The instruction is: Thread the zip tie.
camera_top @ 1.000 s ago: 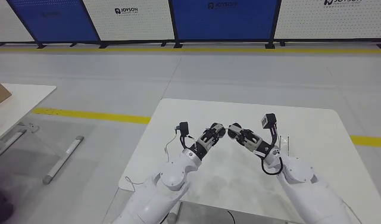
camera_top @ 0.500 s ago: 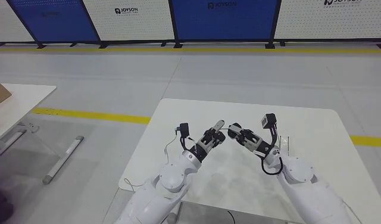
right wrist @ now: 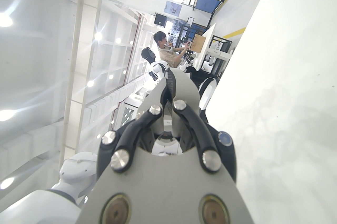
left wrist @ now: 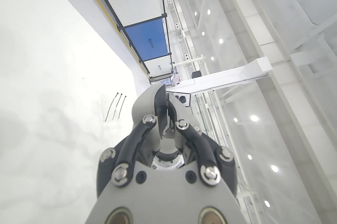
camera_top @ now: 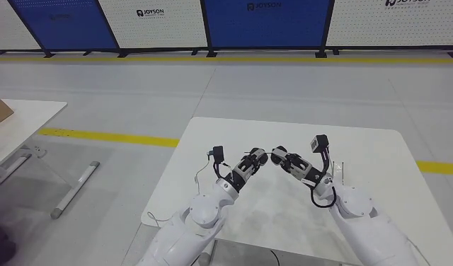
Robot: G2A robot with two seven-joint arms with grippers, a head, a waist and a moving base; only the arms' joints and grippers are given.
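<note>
Item: zip ties (left wrist: 115,107), three, thin and dark, lying side by side, flat on the white counter (camera_top: 233,135). They are on its right part, beside the right forearm as seen from above, well apart from both claws
Entry, left claw (left wrist: 161,93): raised above the middle of the counter, fingers closed tip to tip; cannot tell whether anything thin is pinched between them
Entry, right claw (right wrist: 168,76): raised just beside the left claw, tips facing each other, fingers closed together; cannot tell whether it grips anything
Surroundings: blue and white panels (camera_top: 267,15) behind the counter; yellow line (camera_top: 106,136) on the floor
</note>
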